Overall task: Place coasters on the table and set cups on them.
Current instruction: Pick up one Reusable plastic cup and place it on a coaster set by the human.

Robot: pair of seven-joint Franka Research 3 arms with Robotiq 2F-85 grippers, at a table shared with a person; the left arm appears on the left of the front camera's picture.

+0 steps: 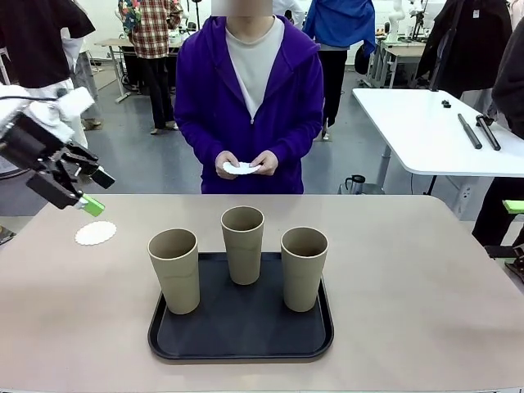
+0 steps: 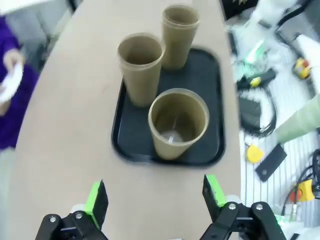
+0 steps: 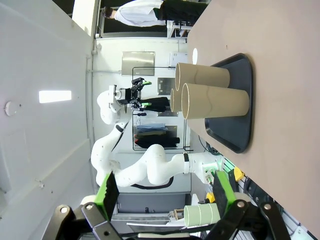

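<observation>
Plainly, left gripper point(image 1: 88, 198) gaped empty at nine o'clock of the tray point(image 1: 246, 332), near a coaster point(image 1: 96, 233); right gripper point(image 3: 165, 191) gaped empty too.

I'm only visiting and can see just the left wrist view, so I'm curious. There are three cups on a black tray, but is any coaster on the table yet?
Observer: Yes, one coaster lies on the table, left of the tray and close to the left fingers.
Operator: And the white thing at the edge of my picture?
Observer: The person stands at the far side and holds it in both hands. It is likely more coasters.
Operator: What about the other arm?
Observer: The right fingers are open and empty, aimed across the table at the cups.
</observation>
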